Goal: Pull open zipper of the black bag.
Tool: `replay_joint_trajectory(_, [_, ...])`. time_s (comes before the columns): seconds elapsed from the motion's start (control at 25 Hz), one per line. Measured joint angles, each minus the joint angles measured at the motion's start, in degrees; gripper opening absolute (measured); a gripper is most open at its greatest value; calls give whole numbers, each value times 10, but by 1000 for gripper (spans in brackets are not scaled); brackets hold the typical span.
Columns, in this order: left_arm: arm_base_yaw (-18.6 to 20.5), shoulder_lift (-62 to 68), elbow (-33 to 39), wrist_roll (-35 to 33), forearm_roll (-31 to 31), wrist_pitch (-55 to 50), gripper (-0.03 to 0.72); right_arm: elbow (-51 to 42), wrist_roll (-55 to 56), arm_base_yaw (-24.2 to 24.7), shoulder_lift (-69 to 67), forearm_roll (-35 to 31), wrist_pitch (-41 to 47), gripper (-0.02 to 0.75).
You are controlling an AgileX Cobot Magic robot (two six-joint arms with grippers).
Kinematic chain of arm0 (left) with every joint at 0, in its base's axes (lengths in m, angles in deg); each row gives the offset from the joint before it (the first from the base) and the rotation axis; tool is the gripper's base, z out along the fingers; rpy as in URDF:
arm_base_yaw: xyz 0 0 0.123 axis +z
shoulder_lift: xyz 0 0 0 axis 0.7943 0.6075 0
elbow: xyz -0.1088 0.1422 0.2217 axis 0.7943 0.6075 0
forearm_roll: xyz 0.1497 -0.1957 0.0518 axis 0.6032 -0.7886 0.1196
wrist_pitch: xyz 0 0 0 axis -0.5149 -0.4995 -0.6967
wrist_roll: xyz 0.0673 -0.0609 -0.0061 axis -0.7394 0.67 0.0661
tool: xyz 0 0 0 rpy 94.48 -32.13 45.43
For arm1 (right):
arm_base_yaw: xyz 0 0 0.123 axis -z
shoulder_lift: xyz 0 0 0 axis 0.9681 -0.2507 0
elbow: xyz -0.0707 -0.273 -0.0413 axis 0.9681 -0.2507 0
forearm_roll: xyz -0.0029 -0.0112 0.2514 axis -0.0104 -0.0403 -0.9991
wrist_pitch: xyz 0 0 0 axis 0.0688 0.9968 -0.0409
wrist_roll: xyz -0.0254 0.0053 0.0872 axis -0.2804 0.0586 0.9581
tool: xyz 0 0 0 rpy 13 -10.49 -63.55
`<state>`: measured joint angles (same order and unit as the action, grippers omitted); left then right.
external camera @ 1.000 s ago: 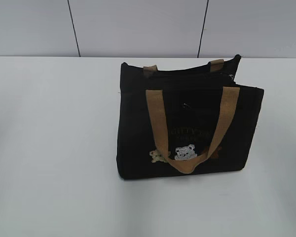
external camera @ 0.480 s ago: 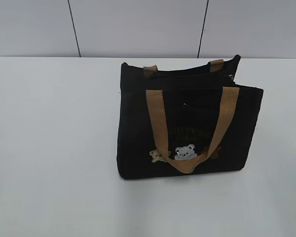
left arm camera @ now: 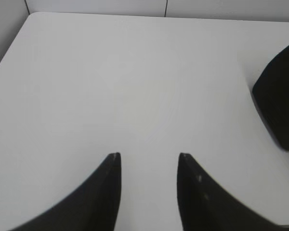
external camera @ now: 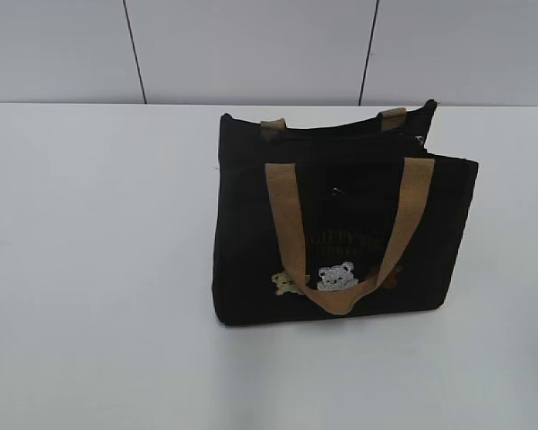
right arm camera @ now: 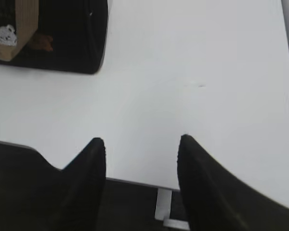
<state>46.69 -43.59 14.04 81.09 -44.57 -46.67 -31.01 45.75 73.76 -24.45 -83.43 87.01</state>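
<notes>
Ahead and to the right of the left gripper, a dark corner of the black bag shows at the edge of the left wrist view, well apart from the fingertips; these jaws stand partly apart over the bare white table and hold nothing. Across the three exterior pictures the bag has not shifted at all, and neither arm appears in that view, but the approach is under way. The zipper runs along the bag's top edge between the two panels; whether it is shut along its whole length cannot be told, and a small glint near the right end of the top may be the pull tab, too small to be sure.

Ahead and to the left of the right gripper, the bag's lower front corner lies near the top of the right wrist view, well clear of the fingertips. Those jaws stand apart and empty.

Counted: one bag, one zipper track, two tan handles, two bear patches clearly readable on the front, two grippers, both free
</notes>
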Motion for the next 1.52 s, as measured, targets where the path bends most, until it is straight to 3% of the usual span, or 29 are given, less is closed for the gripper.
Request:
replay_joint_trajectory(0.24, [0,0,2,-21,-12,2,289,0,10,0,85,3,1,345])
replay_joint_trajectory(0.52, [0,0,2,-22,-12,3,281,-56,14,0,88,1,-1,344])
replay_joint_trajectory(0.72, [0,0,2,-23,-13,3,278,-76,14,0,88,4,-73,344])
replay_joint_trajectory(1.04, [0,0,2,-23,-13,3,249,-87,14,0,88,8,-73,344])
replay_joint_trajectory(1.52, [45,0,2,-23,-15,3,243,-87,14,0,88,8,-73,344])
